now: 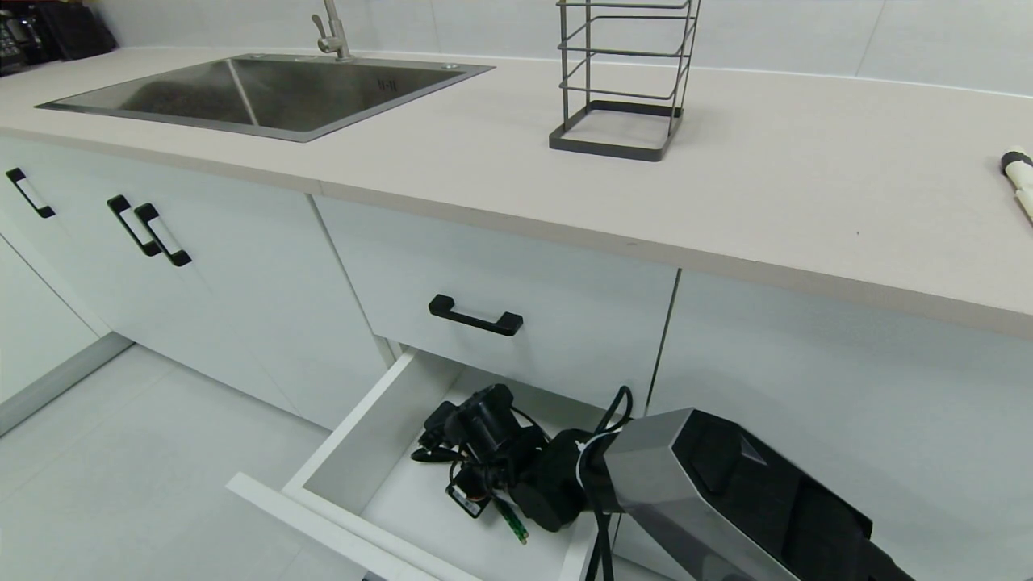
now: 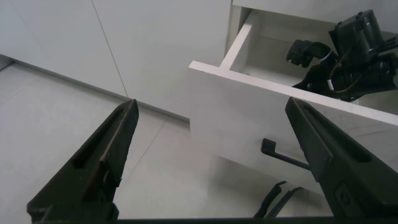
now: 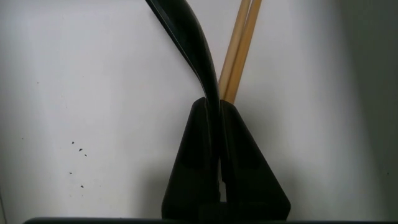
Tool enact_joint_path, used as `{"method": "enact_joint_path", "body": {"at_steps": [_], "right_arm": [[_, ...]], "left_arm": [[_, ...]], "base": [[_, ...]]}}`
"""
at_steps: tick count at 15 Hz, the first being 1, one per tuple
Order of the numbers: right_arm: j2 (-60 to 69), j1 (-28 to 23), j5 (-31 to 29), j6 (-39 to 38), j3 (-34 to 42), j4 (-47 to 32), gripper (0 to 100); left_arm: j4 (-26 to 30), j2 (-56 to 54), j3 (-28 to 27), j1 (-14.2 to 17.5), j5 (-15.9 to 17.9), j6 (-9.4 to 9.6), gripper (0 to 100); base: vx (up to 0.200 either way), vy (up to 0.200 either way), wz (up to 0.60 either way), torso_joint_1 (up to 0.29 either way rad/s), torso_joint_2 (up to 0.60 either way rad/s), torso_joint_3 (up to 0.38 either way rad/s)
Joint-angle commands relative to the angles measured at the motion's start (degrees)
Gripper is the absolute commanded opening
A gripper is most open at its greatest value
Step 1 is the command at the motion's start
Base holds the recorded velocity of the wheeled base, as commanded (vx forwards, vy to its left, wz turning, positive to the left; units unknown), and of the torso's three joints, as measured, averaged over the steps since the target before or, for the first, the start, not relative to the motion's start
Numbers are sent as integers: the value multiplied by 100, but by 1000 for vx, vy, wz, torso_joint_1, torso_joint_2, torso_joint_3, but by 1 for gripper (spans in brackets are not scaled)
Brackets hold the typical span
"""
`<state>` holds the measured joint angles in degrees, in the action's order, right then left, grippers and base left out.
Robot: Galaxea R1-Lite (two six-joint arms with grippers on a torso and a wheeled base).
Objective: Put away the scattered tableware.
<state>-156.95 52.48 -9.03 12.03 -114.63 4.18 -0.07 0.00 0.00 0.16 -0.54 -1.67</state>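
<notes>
Head overhead, left wrist seemingly low, drawer (image 1: 363, 440) (image 2: 249, 106) shared

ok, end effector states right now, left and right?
Left end effector: open, empty.
Right end effector: shut on a black utensil; chopsticks alongside, whether gripped unclear.

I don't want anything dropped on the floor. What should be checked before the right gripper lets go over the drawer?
1. The drawer is pulled open: ok.
2. The right gripper is inside it, over its white floor: ok.
3. Its grip is shut on the black utensil and chopsticks: ok.
4. Drop height is low enough: cannot tell.
5. The left gripper is open and outside the drawer: ok.
6. The counter is cleared: not ok, one item lies at its right edge.
</notes>
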Motion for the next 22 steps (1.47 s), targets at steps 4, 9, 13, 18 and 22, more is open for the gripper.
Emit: {"method": "enact_joint_path", "body": {"at_steps": [4, 9, 13, 18, 22], "right_arm": [[-116, -1, -2, 1, 4, -23, 0], [-195, -1, -2, 1, 4, -31, 0], [-204, -1, -2, 18, 4, -14, 100], [411, 140, -2, 80, 4, -31, 100], [1079, 324, -2, 80, 301, -31, 100]], "left_arm": [[-1, 0, 0, 2, 1, 0, 100], [-1, 0, 0, 2, -8, 0, 100], [-1, 0, 0, 2, 1, -9, 100], [-1, 0, 0, 2, 1, -9, 100], [-1, 0, 0, 2, 1, 0, 100]], "base": [[0, 0, 0, 0, 0, 0], [0, 0, 0, 0, 0, 0], [0, 0, 0, 0, 0, 0], [0, 0, 0, 0, 0, 0], [0, 0, 0, 0, 0, 0]]}}
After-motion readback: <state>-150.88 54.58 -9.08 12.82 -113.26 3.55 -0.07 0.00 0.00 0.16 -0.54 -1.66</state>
